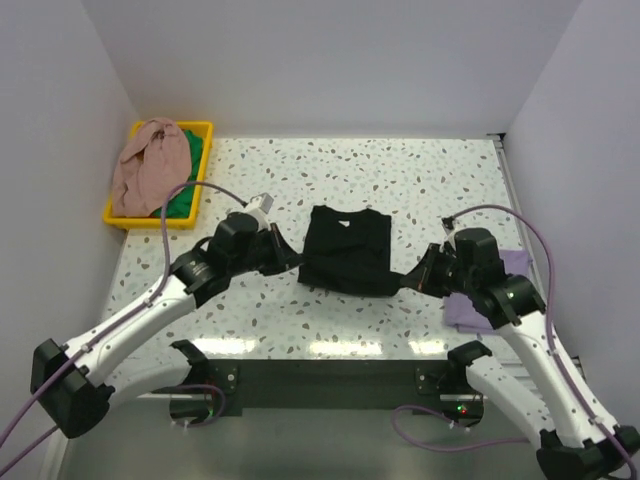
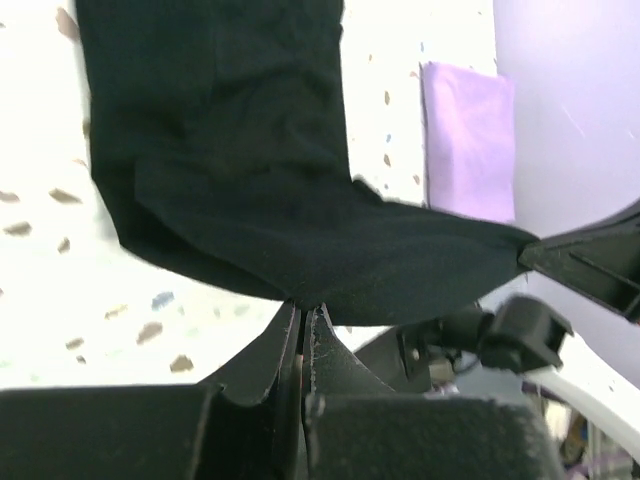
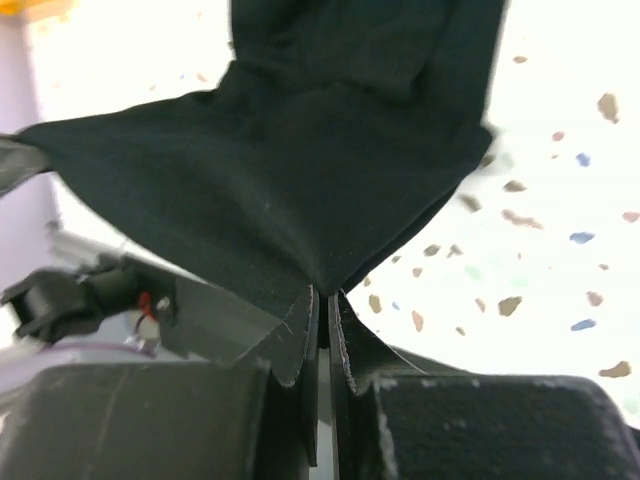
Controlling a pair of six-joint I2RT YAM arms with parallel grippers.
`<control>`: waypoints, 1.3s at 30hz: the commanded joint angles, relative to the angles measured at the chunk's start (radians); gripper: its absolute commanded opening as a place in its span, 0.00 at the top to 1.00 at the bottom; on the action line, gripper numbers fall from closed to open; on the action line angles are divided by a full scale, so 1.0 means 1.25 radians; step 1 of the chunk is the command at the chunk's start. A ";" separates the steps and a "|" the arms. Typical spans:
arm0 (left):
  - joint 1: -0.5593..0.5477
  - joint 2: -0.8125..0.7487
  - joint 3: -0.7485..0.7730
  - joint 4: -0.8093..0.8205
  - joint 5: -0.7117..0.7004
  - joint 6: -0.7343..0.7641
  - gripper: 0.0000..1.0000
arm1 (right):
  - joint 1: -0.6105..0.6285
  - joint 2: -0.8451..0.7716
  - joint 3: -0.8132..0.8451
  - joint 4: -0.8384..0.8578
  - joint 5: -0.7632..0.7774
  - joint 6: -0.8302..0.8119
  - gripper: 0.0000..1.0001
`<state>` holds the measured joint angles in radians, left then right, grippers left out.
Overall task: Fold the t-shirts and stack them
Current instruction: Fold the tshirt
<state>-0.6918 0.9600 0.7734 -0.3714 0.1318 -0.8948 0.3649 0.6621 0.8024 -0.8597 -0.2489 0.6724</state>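
A black t-shirt [image 1: 347, 248] lies partly folded in the middle of the table. My left gripper [image 1: 297, 262] is shut on its near left corner, seen in the left wrist view [image 2: 303, 308] with the cloth [image 2: 300, 240] pulled taut. My right gripper [image 1: 410, 280] is shut on its near right corner, seen in the right wrist view [image 3: 325, 295] with the cloth [image 3: 300, 180] above it. The near edge is lifted between both grippers. A folded purple t-shirt [image 1: 480, 300] lies at the right, partly under my right arm, and shows in the left wrist view [image 2: 468, 140].
A yellow bin [image 1: 205, 140] at the back left holds a pink shirt [image 1: 145, 165] and a green shirt [image 1: 185, 195]. White walls close the table on the left, back and right.
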 commanded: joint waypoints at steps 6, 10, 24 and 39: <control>0.123 0.200 0.127 0.077 0.016 0.049 1.00 | -0.004 0.268 0.121 0.124 0.134 -0.070 1.00; 0.173 0.293 0.197 0.107 0.055 0.057 1.00 | -0.017 0.409 0.232 0.151 0.165 -0.096 0.99; 0.307 0.817 0.597 0.205 0.211 0.105 0.84 | -0.176 0.932 0.552 0.274 0.040 -0.126 0.91; 0.334 0.722 0.417 0.338 0.230 0.096 0.61 | -0.133 0.850 0.448 0.313 0.145 -0.106 0.34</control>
<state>-0.2459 1.9568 1.3491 -0.0265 0.4332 -0.7750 0.1131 1.8294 1.4147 -0.5228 -0.1341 0.5301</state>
